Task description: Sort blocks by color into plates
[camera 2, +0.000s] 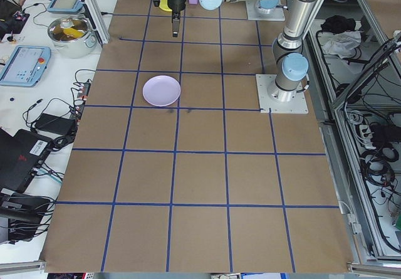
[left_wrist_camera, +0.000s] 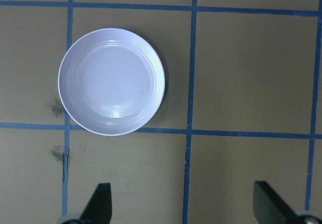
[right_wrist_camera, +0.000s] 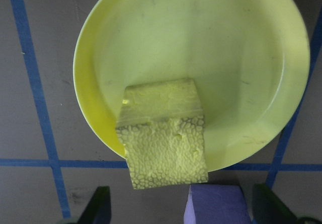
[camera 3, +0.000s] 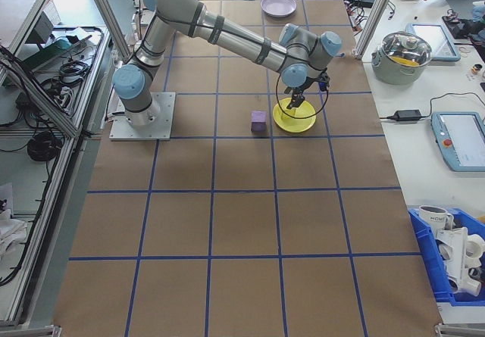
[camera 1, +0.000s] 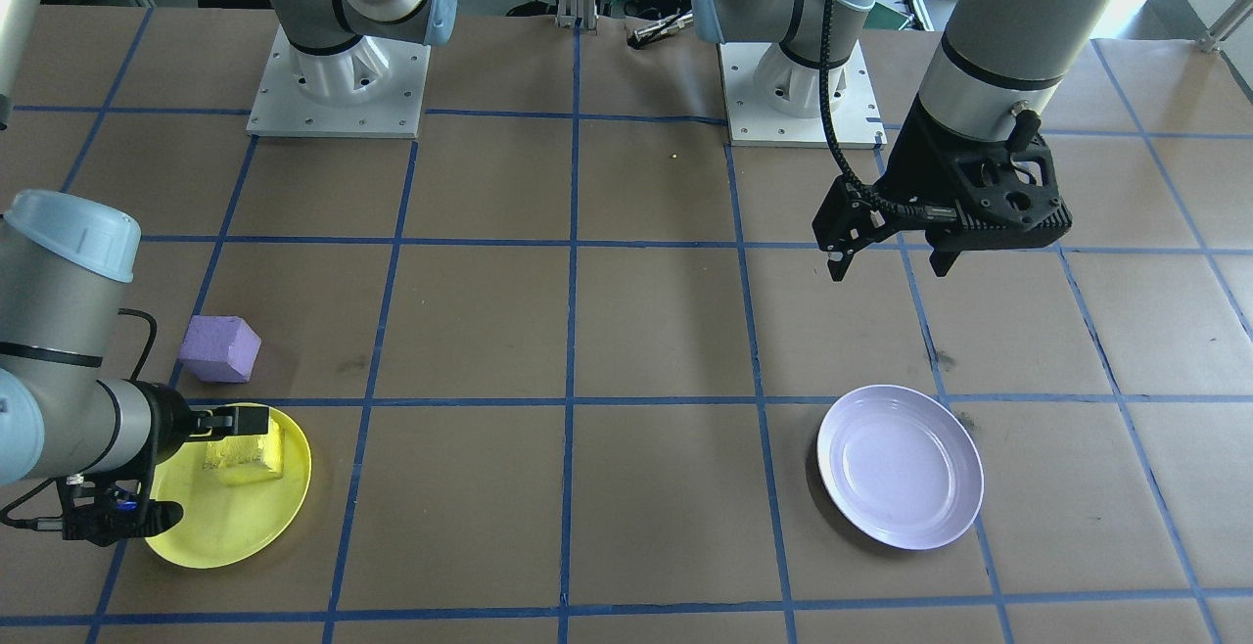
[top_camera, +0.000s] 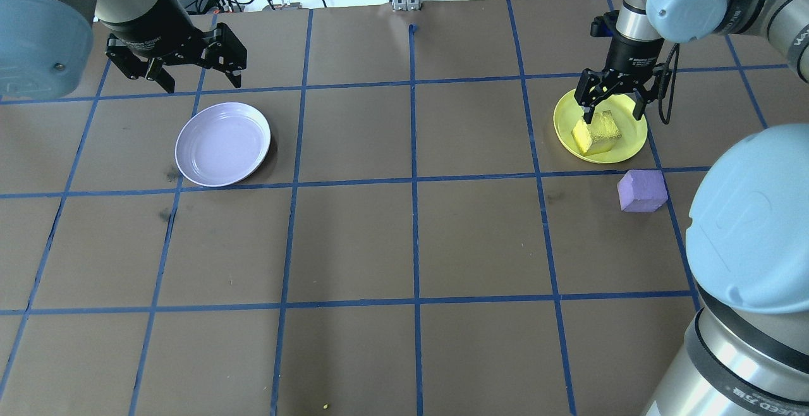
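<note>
- Right gripper [top_camera: 613, 109] hangs just above the yellow plate [top_camera: 629, 144], jaws spread and holding nothing. The yellow block [top_camera: 597, 133] sits in that plate, leaning on the rim, from the wrist view.
- Judgement: yellow looks sorted; the purple block [top_camera: 641, 190] is the step in hand.
- In the overhead view the purple block lies on the tabletop at about 5 o'clock from the right gripper, just outside the yellow plate's rim and not touching it.
- To do it well: lift clear of the yellow block first, shift toward 5 o'clock, square the jaws to two flat faces, descend with jaws wide, then close gently; foam likely gives.
- Lavender plate [top_camera: 222, 144] lies well apart, at about 9 o'clock across the tabletop.
- Left gripper [top_camera: 196, 78] hovers at about 11 o'clock of the lavender plate, jaws spread and empty.
- Judgement: a hand-over or a long carry may be needed.
</note>
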You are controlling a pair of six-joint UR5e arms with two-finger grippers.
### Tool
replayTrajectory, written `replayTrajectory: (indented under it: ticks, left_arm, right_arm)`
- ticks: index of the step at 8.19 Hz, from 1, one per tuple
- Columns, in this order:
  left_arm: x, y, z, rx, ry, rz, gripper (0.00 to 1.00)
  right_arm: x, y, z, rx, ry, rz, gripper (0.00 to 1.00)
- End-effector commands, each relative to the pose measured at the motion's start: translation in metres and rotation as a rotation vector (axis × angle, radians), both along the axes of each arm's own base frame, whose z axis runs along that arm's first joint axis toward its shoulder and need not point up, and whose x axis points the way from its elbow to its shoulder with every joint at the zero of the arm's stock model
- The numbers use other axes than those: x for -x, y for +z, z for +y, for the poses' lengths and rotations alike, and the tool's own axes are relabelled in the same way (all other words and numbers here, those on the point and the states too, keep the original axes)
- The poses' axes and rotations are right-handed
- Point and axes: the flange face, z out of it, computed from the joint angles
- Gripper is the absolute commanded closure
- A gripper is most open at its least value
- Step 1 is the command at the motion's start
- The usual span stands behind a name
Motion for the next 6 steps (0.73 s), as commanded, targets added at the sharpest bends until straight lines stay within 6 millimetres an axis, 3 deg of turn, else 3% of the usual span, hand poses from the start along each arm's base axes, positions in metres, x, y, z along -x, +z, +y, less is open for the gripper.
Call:
replayTrajectory:
  ticks: [1,3,6]
  left_arm:
    - [0.002,-0.003,0.002,-0.006,-0.002,0.001,0.0]
    - [0.002,-0.003,0.002,-0.006,-0.002,0.0,0.0]
    - [0.001,-0.001,0.003,-0.003,-0.001,-0.004,0.0]
  right_arm:
    - [0.036,0.003,0.036,-0.069,0.019,0.005,0.04]
    - [0.057,-0.034,0.074,-0.099,-0.026,0.0,0.04]
    - [0.053,-0.069,0.105,-0.143,-0.041,-0.015,0.07]
